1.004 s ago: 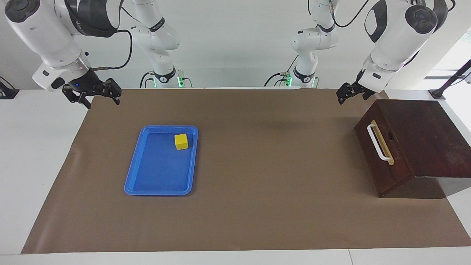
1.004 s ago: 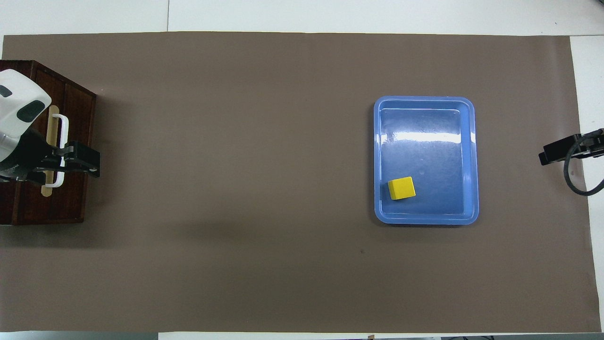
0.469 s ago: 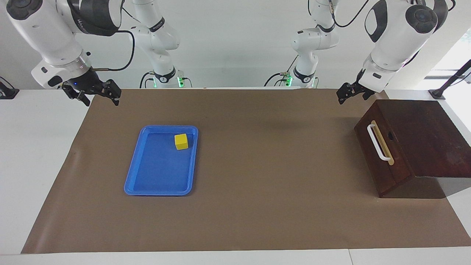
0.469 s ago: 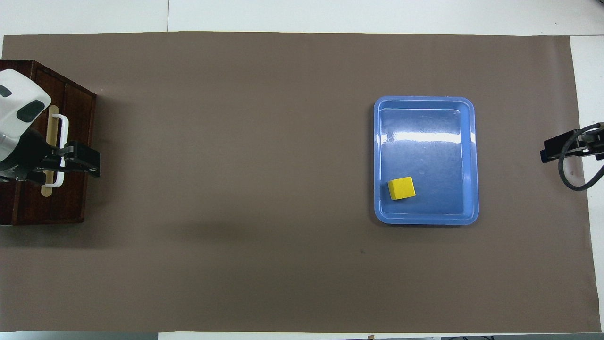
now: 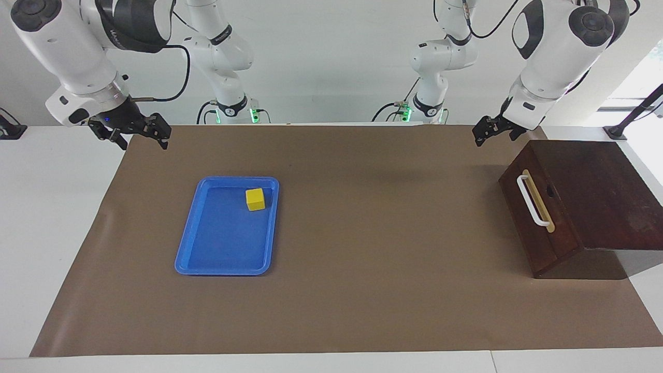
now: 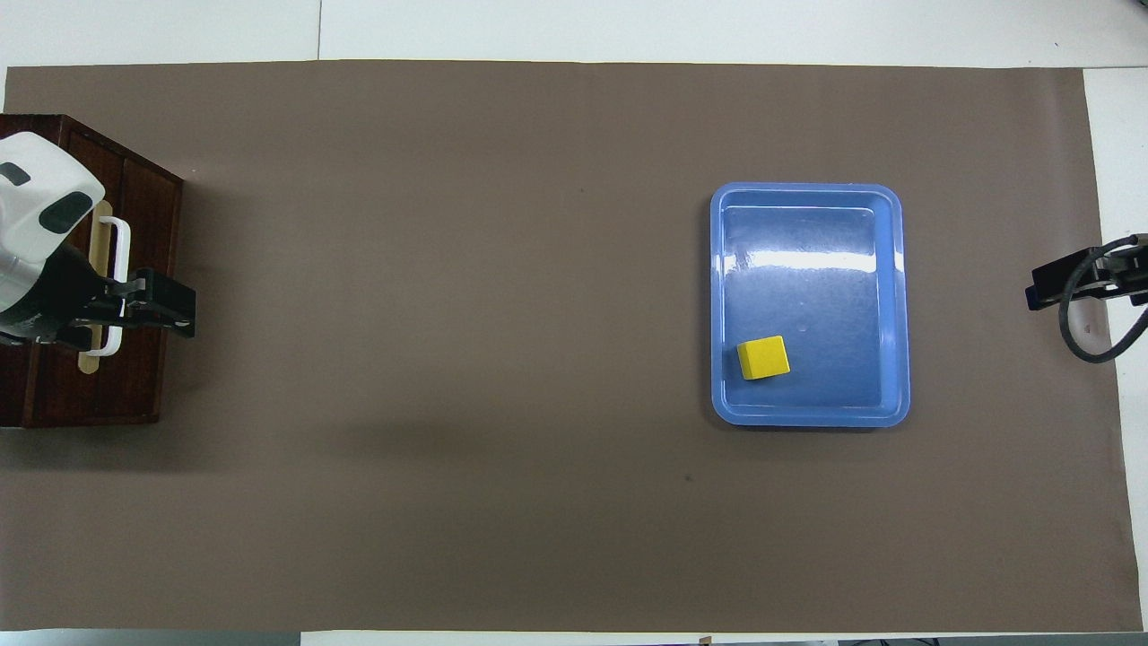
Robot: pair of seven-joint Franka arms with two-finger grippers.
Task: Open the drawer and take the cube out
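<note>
The drawer (image 5: 549,243) of the dark wooden box is shut, its white bar handle (image 5: 533,203) facing the middle of the table. Seen from overhead, the drawer (image 6: 143,233) sits at the left arm's end. The yellow cube (image 5: 255,199) lies in a blue tray (image 5: 222,271), in the corner nearest the robots and the drawer; from above the cube (image 6: 763,357) shows plainly. My left gripper (image 5: 494,135) hangs open and empty above the mat beside the box. My right gripper (image 5: 139,139) hangs open and empty over the mat's edge at the right arm's end.
A brown mat (image 5: 362,290) covers most of the white table. The blue tray (image 6: 807,417) lies flat toward the right arm's end. The wooden box (image 5: 606,191) stands at the mat's edge at the left arm's end.
The right gripper has turned slightly. The left gripper has barely moved. Cube, tray and drawer have not moved.
</note>
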